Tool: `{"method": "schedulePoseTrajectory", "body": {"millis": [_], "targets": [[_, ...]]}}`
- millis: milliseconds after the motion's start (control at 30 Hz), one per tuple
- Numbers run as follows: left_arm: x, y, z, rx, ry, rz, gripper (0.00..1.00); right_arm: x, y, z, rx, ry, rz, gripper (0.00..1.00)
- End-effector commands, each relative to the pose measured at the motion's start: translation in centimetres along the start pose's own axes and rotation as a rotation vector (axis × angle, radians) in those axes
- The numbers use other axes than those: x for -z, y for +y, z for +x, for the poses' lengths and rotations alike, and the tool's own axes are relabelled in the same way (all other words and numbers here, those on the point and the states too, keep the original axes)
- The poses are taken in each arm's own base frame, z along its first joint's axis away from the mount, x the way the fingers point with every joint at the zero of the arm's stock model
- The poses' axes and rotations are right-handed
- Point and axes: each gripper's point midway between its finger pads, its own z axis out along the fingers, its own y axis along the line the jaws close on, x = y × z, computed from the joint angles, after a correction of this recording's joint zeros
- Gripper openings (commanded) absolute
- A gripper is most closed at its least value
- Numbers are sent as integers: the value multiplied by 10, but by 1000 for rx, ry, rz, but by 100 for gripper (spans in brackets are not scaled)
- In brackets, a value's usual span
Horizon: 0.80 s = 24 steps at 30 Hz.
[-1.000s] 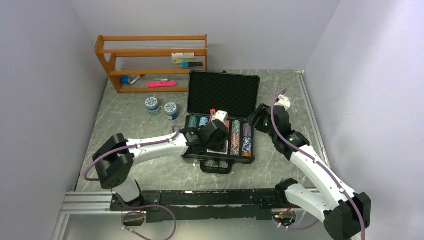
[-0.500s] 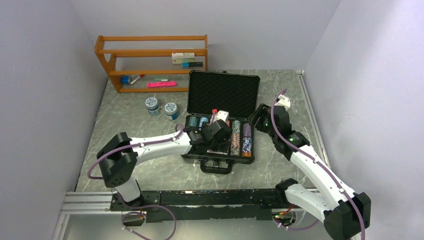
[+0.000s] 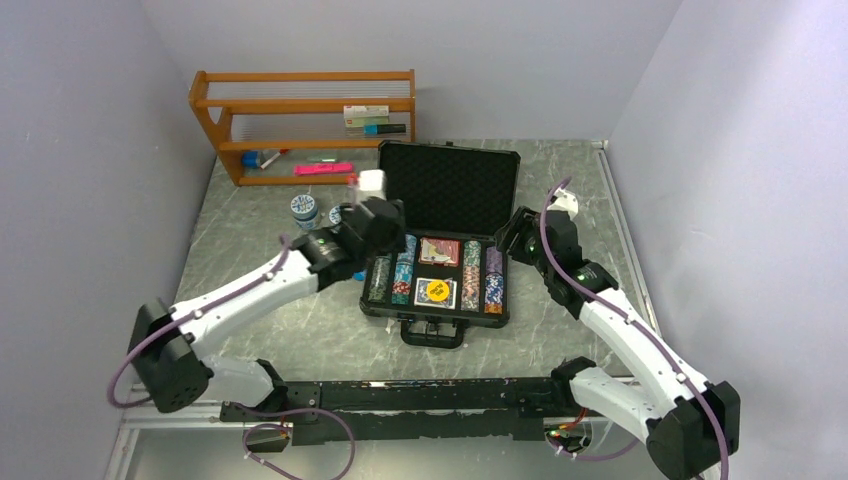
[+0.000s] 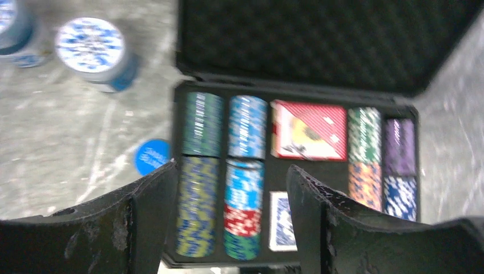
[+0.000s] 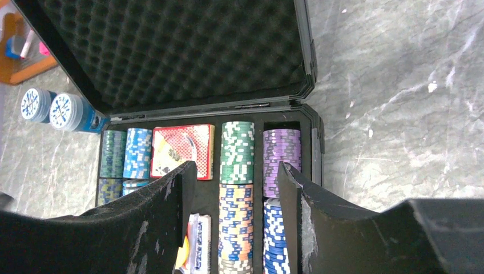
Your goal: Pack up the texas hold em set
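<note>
The black briefcase (image 3: 447, 185) lies open at mid-table, foam lid up. Its tray holds striped chip stacks (image 3: 478, 276), a red deck (image 3: 440, 250) and a blue deck with the yellow dealer button (image 3: 434, 291) on it. My left gripper (image 3: 388, 236) hovers open and empty over the case's left edge; in the left wrist view its fingers (image 4: 148, 217) frame the left chip stacks (image 4: 245, 171), with the red deck (image 4: 311, 130) behind. My right gripper (image 3: 512, 238) hovers open and empty at the case's right edge, above the green stack (image 5: 237, 151) and the purple stack (image 5: 281, 154).
Two round blue-and-white tubs (image 3: 304, 210) stand left of the case. A small blue disc (image 4: 153, 156) lies on the table beside the case's left wall. The wooden shelf (image 3: 300, 120) with small items stands at the back left. The walls are close on both sides.
My left arm has pulled back from over the case's middle to its left edge. The yellow button and both decks now show. The right arm has not moved.
</note>
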Motion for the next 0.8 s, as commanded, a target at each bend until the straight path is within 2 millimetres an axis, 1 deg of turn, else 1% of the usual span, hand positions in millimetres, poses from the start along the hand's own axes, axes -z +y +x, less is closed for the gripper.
{"method": "schedulePoseTrajectory", "body": {"millis": [0,67,133,200,300,367,467,633,700,767], "targets": [[-2,64,-20,84,-53,-121,75,-4,15,-12,-21,-18,-46,58],[-10,88,-18,112,-38,-152,73,-5,16,-11,-34,-12,-48,58],[-20,107,-12,139,-14,-177,70,-8,18,-6,-50,1,-58,58],[-33,118,-8,154,24,-173,64,-11,20,-1,-67,21,-68,58],[-53,126,2,157,99,-156,55,-17,25,5,-75,61,-79,57],[-64,132,13,153,152,-140,50,-21,26,9,-76,81,-72,57],[-75,138,29,168,188,-105,46,-22,26,8,-80,81,-73,56],[-91,141,44,217,232,-33,40,-26,27,12,-88,91,-78,56],[-97,136,46,224,245,-1,35,-27,27,13,-89,99,-73,56],[-103,128,43,240,237,49,32,-29,26,15,-92,105,-71,56]]}}
